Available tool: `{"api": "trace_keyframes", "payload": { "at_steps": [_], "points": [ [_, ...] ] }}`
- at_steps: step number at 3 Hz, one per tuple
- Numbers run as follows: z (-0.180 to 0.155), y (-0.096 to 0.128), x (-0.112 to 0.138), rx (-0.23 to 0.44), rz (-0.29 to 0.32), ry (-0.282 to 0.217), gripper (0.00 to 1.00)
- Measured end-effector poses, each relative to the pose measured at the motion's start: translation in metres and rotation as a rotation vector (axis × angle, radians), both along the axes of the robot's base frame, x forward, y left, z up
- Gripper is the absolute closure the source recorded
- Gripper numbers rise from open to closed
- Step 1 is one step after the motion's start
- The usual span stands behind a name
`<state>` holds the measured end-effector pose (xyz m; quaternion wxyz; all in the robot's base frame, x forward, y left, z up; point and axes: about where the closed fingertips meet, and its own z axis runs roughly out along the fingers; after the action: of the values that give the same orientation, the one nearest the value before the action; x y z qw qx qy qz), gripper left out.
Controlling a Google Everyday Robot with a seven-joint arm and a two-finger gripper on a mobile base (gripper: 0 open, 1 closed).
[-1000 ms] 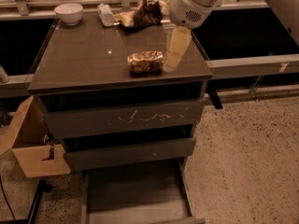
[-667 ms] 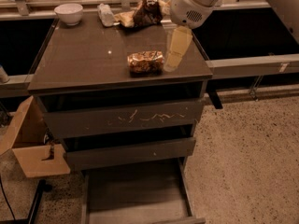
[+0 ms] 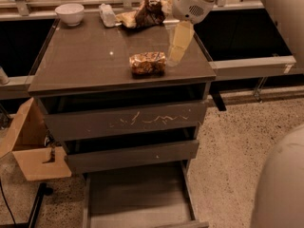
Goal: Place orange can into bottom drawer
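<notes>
ROBOT MOVES BESIDE CAN: The pincer [image 3: 174, 57] hangs over the right side of the brown table [image 3: 85, 56], just beside the right end of the orange can [image 3: 148, 63] — slightly farther back than a second ago. The can has not shifted. It lies on its side near the table's front edge, a little right of centre. Whether the pincer is open or closed cannot be told from this angle, nor whether it touches the can; it has hold of nothing that can be seen.

Below, the bottom drawer [image 3: 137, 194] stands pulled out toward the camera as before, showing its smooth grey-brown floor, well apart from the can above. Over it sit a plain dark drawer [image 3: 133, 155] and a scratched drawer [image 3: 128, 120] with pale marks across its front.

Along the table's far edge a white bowl [image 3: 69, 13] stands at the left — its pale inside in view. A pale plastic bottle [image 3: 107, 14] lies beside it, and a brown-and-tan snack bag [image 3: 147, 11] sits further right. An open cardboard box [image 3: 33, 148] sits left of the drawers, its contents out of sight.

The can's print is mottled orange-gold, and no lettering on it can be read.
</notes>
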<state>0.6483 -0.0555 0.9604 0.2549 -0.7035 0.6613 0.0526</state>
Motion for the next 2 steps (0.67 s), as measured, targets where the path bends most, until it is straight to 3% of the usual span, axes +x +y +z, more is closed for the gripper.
{"api": "trace_keyframes", "payload": {
  "at_steps": [2],
  "points": [
    [-0.01,0.018,0.053,-0.01,0.038,0.017,0.0]
  ]
}}
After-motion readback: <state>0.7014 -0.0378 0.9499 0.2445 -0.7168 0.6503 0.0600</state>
